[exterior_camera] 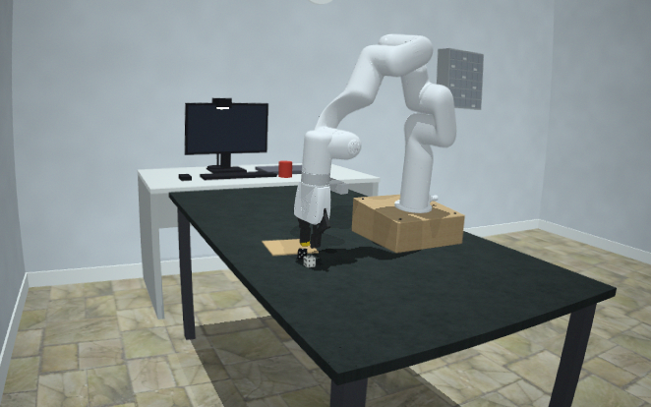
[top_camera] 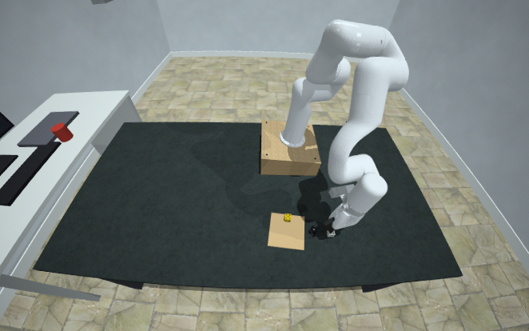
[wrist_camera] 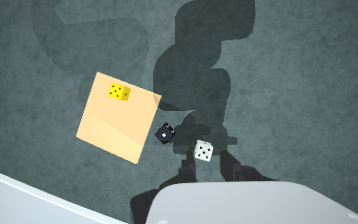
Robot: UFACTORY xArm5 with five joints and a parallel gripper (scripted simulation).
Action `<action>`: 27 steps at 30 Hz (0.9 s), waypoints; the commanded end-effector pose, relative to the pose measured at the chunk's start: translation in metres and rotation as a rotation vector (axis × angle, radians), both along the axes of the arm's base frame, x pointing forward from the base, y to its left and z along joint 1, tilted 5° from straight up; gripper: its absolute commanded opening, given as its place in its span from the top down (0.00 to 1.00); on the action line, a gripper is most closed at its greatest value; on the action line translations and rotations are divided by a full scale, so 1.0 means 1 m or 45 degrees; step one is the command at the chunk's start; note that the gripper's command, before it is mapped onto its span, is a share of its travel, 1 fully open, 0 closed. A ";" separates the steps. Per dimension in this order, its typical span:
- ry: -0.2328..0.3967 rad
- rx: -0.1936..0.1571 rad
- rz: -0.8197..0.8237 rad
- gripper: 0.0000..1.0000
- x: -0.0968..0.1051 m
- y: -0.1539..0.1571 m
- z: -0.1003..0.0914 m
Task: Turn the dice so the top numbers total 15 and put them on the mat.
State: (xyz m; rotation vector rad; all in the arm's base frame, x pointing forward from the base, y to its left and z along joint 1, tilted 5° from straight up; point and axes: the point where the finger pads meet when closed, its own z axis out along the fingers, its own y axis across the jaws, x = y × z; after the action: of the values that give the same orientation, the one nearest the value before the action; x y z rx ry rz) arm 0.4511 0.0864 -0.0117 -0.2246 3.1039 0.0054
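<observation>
A white die (top_camera: 331, 233) (exterior_camera: 309, 261) (wrist_camera: 203, 150) sits on the black table right of the mat (top_camera: 284, 240) (exterior_camera: 276, 250) (wrist_camera: 107, 125), showing five pips on the face towards the wrist view. A black die (top_camera: 312, 230) (exterior_camera: 302, 254) (wrist_camera: 164, 133) lies off the mat, between it and the white die; its largest face in the wrist view shows one pip. A yellow die (top_camera: 288, 217) (exterior_camera: 305, 244) (wrist_camera: 119, 91) is on the mat near its back edge, five pips showing upward. My gripper (exterior_camera: 311, 245) (wrist_camera: 205, 161) is part open and empty, fingertips above the white die.
The wooden base block (top_camera: 289, 167) (exterior_camera: 428, 236) of the arm stands behind the mat. The table's front edge (top_camera: 240, 287) lies beyond the mat. A white desk (top_camera: 93, 105) (exterior_camera: 162, 181) with a red cup (top_camera: 62, 132) (exterior_camera: 285, 169) stands off to the left.
</observation>
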 end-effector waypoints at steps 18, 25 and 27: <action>-0.006 0.001 0.000 0.58 0.003 0.002 -0.022; -0.006 0.001 0.000 0.58 0.003 0.003 -0.026; -0.006 0.001 0.000 0.58 0.003 0.003 -0.027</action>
State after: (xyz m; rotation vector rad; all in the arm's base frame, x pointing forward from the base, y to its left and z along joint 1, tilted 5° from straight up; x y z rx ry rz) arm 0.4525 0.0889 -0.0392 -0.2244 3.1026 0.0059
